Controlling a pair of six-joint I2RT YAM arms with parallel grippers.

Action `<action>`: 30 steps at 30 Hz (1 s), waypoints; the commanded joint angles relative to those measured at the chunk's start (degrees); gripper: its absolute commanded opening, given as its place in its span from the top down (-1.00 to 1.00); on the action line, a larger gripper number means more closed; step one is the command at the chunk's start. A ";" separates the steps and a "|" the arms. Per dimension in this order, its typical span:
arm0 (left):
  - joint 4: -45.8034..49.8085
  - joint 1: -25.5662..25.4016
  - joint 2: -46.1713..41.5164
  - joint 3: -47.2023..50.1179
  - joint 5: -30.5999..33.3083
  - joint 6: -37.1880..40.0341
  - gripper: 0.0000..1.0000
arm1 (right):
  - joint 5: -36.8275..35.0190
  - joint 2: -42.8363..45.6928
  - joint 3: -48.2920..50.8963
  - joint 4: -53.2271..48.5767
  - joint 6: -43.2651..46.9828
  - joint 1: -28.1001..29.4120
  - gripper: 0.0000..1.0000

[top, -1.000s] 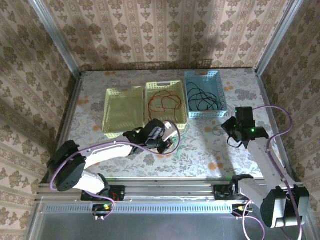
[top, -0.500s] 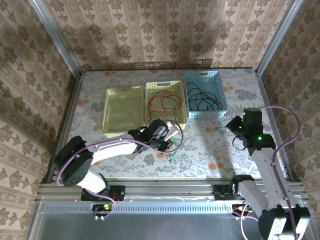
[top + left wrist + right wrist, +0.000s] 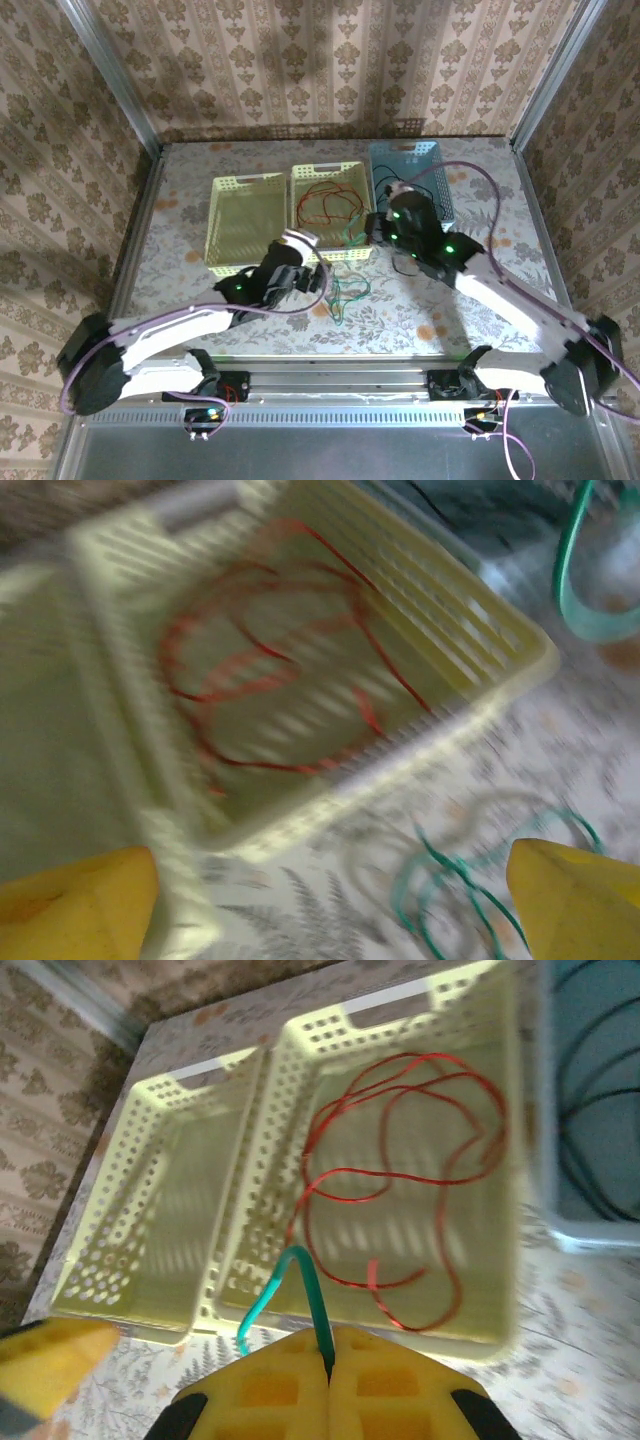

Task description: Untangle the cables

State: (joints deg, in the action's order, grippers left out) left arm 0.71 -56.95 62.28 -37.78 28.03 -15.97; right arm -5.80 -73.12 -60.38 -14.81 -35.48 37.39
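R end effector [image 3: 328, 1348] pinching green cable [image 3: 297, 1254]

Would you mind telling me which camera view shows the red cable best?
The right wrist view: the red cable lies close and fairly sharp in its yellow basket. The left wrist view blurs it; the top view shows it whole but small.

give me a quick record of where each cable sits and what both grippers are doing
red cable: loose loops in the middle yellow basket
black cable: in the blue basket, partly hidden by the right arm
green cable: one strand pinched by the right gripper, a second green cable looped on the table in front of the baskets
left yellow basket: no cable in it
left gripper: open, holding nothing, over the green loops
right gripper: shut on the green cable
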 commanded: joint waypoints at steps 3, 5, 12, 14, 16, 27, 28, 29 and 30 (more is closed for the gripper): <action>17.49 0.63 -11.35 -1.24 35.42 -22.54 -0.82 | 1.26 -16.62 -15.98 4.62 3.46 5.48 1.00; 29.86 1.06 -13.31 -3.79 40.69 -31.83 -0.82 | 2.28 -24.81 -24.70 1.79 4.47 6.60 1.00; 41.76 2.95 -9.99 -9.13 42.30 -32.82 -0.94 | 13.84 -47.36 -46.53 -2.43 1.68 6.70 0.56; 34.58 3.42 -9.00 -8.09 37.26 -25.30 -0.95 | 14.22 -48.91 -48.36 -4.27 0.86 6.63 0.29; 29.09 3.45 -7.96 -6.55 33.00 -21.59 -0.95 | 12.54 -46.77 -45.50 -3.94 1.69 6.29 0.16; 7.42 1.56 5.33 -4.88 -9.41 3.34 -0.91 | 0.91 -15.17 -11.70 -12.36 7.62 2.60 0.07; 8.47 0.75 7.26 -5.69 -11.57 4.22 -0.90 | 1.45 -13.14 -9.26 -13.40 7.82 2.26 0.07; 9.38 -0.36 9.45 -6.66 -13.36 4.89 -0.89 | 2.41 -11.29 -6.76 -14.64 8.52 2.08 0.07; 10.01 -1.45 11.62 -7.67 -14.61 5.34 -0.88 | 3.67 -10.01 -4.65 -15.48 9.60 2.09 0.07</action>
State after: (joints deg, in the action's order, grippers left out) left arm 11.14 -56.21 70.26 -42.15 26.02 -17.39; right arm -1.76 -84.75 -70.11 -24.10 -28.69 39.51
